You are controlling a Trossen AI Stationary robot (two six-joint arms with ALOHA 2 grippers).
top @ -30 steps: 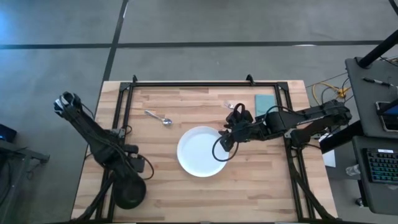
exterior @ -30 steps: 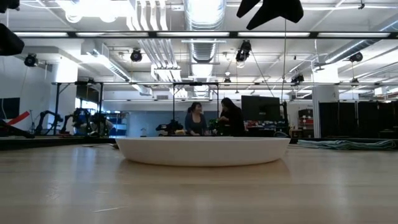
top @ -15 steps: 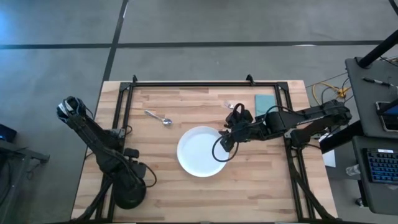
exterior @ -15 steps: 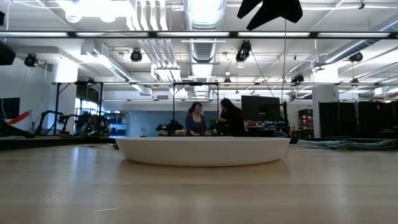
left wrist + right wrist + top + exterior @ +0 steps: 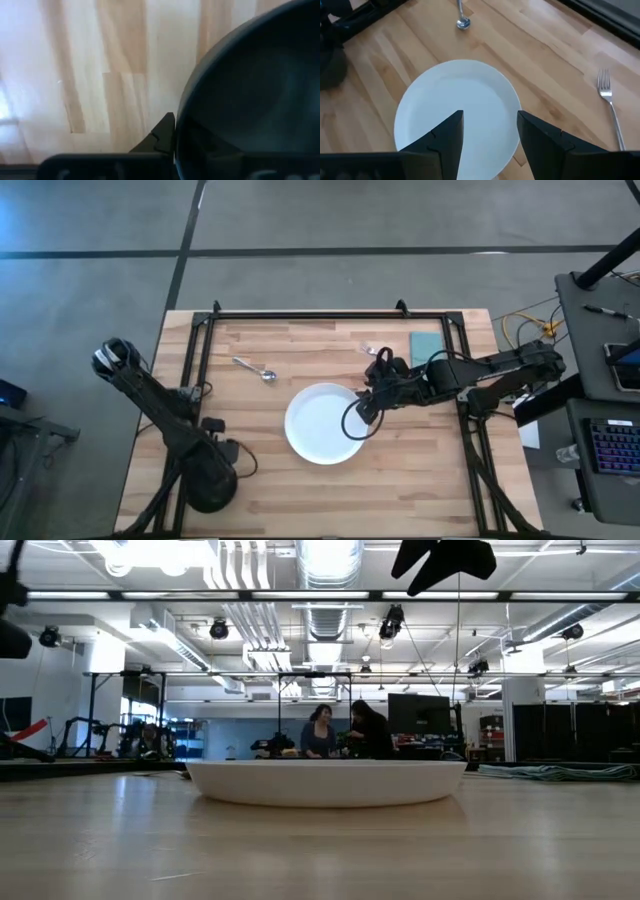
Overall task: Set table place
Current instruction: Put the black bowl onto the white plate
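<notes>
Beyond my table: open hall, white ceiling with strip lights (image 5: 330,595), exposed duct (image 5: 330,565) running down centre. Two people (image 5: 345,732) at far workstation, dark monitor (image 5: 415,712) beside them. Black frame rig (image 5: 130,700) at rear. Below me, grey concrete floor (image 5: 300,220) crossed by dark seams. Desk with keyboard (image 5: 610,445) at my right.

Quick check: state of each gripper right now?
Left gripper: shut on the black bowl.
Right gripper: open, empty, above the white plate.
</notes>
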